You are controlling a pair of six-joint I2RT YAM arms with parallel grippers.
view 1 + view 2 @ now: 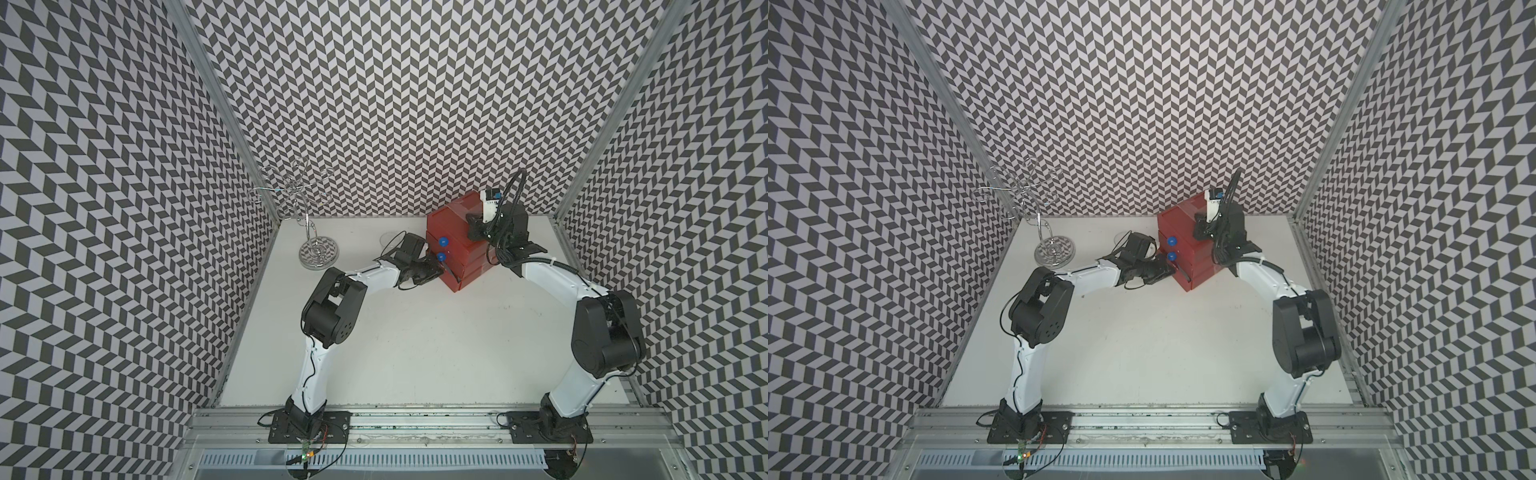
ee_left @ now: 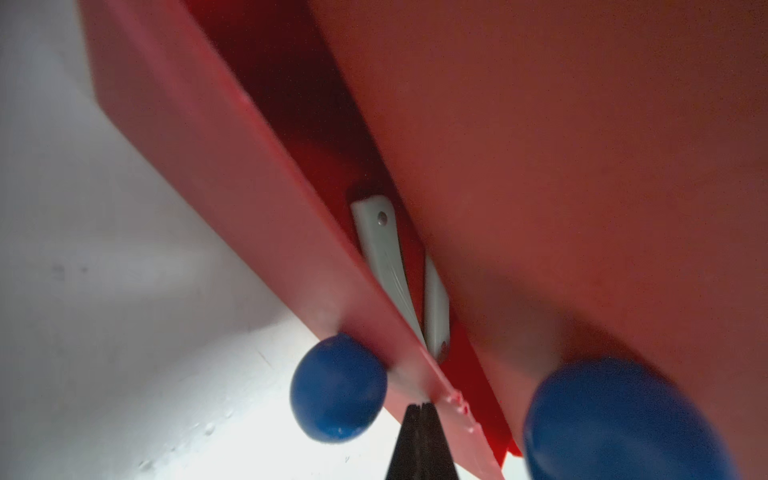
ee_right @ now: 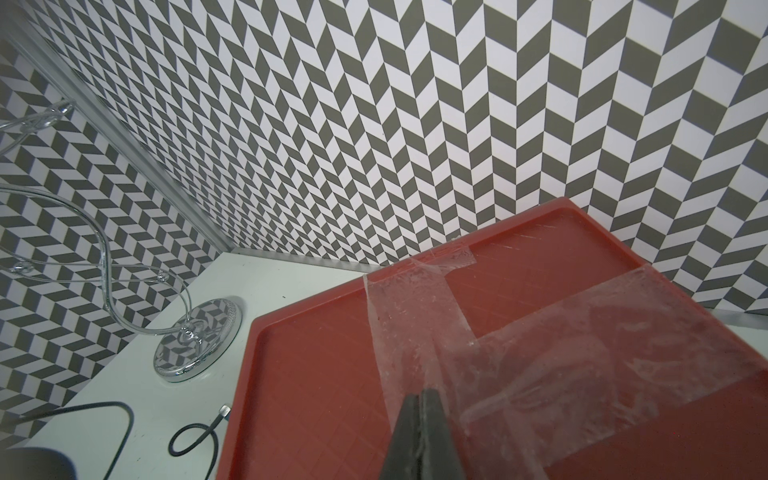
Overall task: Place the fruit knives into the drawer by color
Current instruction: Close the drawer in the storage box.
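Nearly done, I judged: no knives showed on the worktop [image 1: 415, 340]; two pale mint fruit knives [image 2: 386, 257] lay in a barely ajar drawer [image 2: 266, 232] of the red box [image 1: 457, 232]. Both closed, empty: left jaws at its front, right jaws on the box top.

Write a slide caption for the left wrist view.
Shut left claw at the front edge of a slightly open red drawer, two pale knives inside, blue knobs close by.
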